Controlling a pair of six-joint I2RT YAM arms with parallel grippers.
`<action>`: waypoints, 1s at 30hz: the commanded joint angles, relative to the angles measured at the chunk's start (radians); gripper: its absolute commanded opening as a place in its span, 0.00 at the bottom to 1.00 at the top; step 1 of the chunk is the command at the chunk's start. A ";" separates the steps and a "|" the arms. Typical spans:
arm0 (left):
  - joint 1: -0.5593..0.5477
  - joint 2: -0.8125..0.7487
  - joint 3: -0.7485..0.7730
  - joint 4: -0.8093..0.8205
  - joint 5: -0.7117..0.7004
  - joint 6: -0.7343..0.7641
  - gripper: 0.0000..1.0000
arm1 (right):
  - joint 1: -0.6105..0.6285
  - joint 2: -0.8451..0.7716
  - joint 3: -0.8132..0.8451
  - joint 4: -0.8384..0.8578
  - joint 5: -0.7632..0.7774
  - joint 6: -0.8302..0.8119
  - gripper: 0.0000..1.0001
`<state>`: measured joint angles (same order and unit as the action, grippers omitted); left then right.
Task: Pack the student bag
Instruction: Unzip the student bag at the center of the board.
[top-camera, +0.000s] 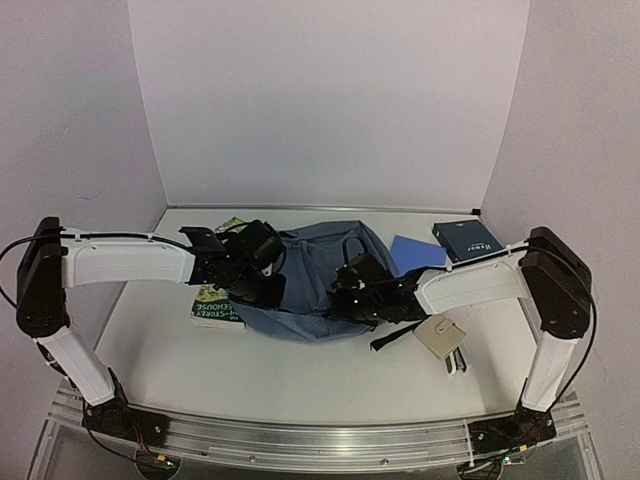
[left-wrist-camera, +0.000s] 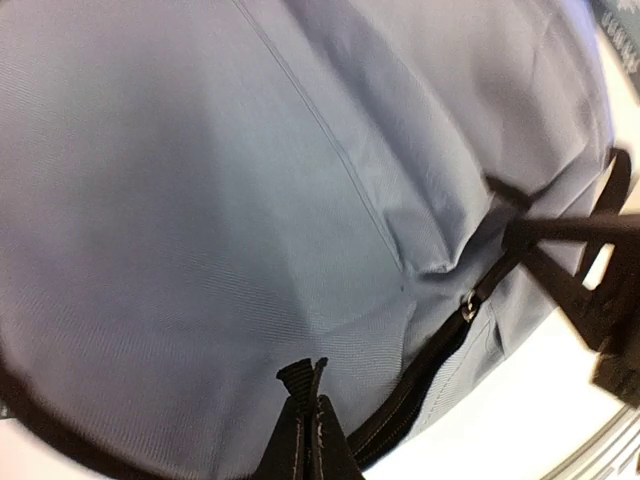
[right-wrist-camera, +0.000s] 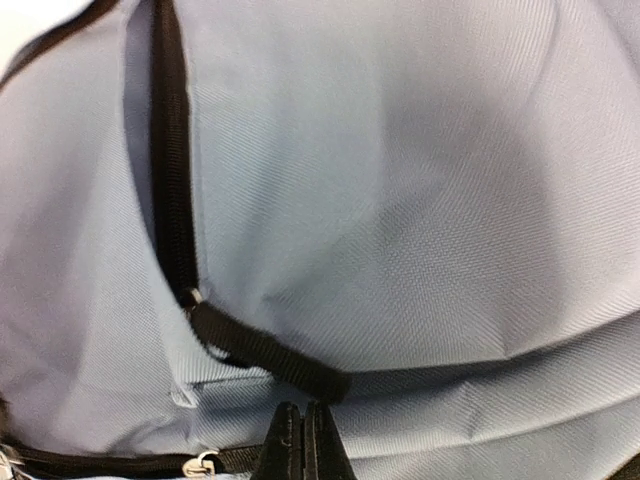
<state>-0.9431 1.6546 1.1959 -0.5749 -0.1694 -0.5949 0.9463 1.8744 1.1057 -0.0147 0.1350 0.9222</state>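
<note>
Lying slumped in the middle of the table (top-camera: 300, 375), the bag (top-camera: 310, 262) sits between the two arms, and both grippers are down over its cloth. The left gripper (left-wrist-camera: 303, 378) is at the bag's left side. Its fingers are shut on a ribbed black tab that sticks out from between their tips, just beside a dark zipper (left-wrist-camera: 420, 385) that runs off to the right. The right gripper (right-wrist-camera: 303, 412) is at the bag's near right part, fingers also shut, on the black pull tab of a zipper. Its tips sit just below a black pull tab (right-wrist-camera: 270, 358) hanging from the end of another zipper (right-wrist-camera: 172, 180).

A green-covered book (top-camera: 212, 306) lies at the bag's left edge, partly hidden under the left gripper. Just beside the bag's far right side lies a bright blue notebook (top-camera: 413, 252), with a dark box (top-camera: 465, 240) behind it. A beige tag (top-camera: 438, 336) rests under the right arm, near a black strap (top-camera: 388, 340) trailing from the bag.
</note>
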 joint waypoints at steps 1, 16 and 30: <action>0.012 -0.049 0.035 -0.013 -0.142 -0.036 0.00 | -0.003 -0.039 -0.011 -0.018 0.083 0.014 0.00; 0.186 -0.208 -0.043 0.160 -0.123 -0.017 0.00 | -0.003 -0.147 -0.096 -0.034 0.134 0.025 0.00; 0.193 -0.329 -0.163 0.406 0.323 0.055 0.00 | 0.075 -0.365 -0.037 0.021 -0.019 -0.428 0.67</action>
<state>-0.7517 1.4065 1.0388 -0.3005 0.0118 -0.5458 0.9655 1.5838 1.0277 -0.0375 0.1825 0.6802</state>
